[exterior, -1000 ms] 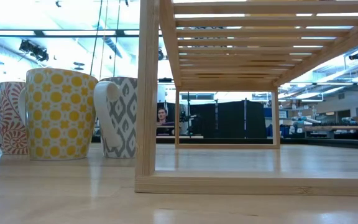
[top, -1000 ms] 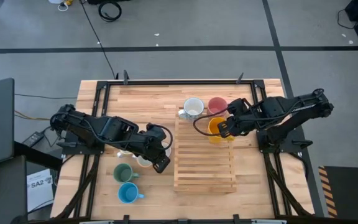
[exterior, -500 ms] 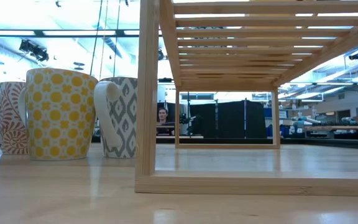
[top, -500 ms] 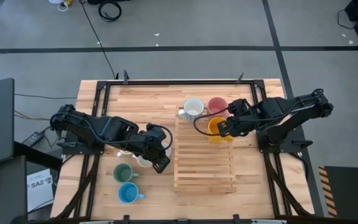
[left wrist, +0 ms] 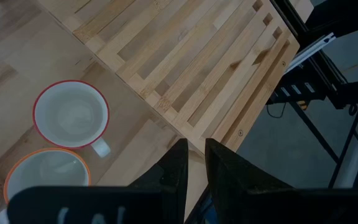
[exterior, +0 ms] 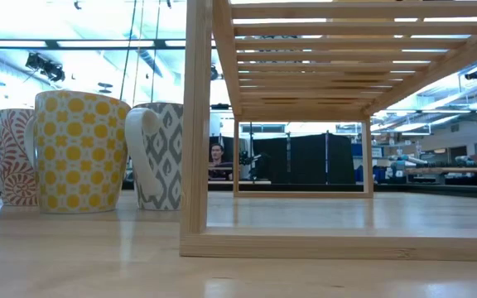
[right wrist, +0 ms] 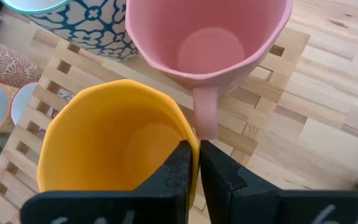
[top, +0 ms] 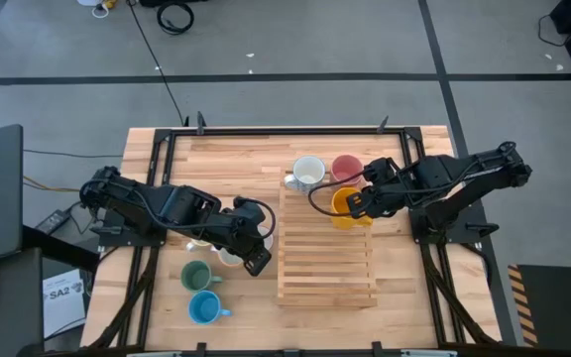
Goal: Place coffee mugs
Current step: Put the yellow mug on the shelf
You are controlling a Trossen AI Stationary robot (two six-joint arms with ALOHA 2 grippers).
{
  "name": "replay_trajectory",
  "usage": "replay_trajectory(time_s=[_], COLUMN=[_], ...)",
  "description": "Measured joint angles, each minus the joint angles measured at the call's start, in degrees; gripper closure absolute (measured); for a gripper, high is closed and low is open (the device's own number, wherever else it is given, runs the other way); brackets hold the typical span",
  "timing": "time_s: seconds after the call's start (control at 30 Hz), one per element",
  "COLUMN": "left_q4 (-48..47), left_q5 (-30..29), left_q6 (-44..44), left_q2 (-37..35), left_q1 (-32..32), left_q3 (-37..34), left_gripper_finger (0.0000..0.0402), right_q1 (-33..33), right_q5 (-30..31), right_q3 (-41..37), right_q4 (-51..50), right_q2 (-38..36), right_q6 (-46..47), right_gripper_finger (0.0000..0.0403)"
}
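- The right gripper (right wrist: pixel 194 163) is nearly closed, its two fingers pinching the rim wall of the orange mug (right wrist: pixel 114 146), one inside and one outside.
- That mug sits on the slatted wooden rack (top: pixel 327 260) at its far right corner, directly under the claw, so letting go means spreading, then lifting straight up.
- The pink mug (right wrist: pixel 207 37) stands just beside it, handle pointing toward the claw.
- The left gripper (left wrist: pixel 191 163) hangs nearly shut and empty by the rack's left edge.
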Motion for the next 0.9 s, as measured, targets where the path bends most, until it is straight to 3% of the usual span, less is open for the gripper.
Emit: replay_trajectory(time_s=[0.33,0.9], left_q4=[0.0,0.0], left_q5=[0.0,0.0], left_q6=[0.0,1.9], left_q2=[0.0,0.0], left_q1=[0.0,0.0], left_q3=[0.0,0.0], left_gripper_finger=[0.0340,0.0340], right_q1=[0.0,0.0], right_q5=[-0.3,-0.5], right_q3=[0.0,0.0], right_q4=[0.0,1.7], right_q2=[0.0,0.0], right_q6=[0.1,0.1], right_gripper_finger=[0.0364,0.0304])
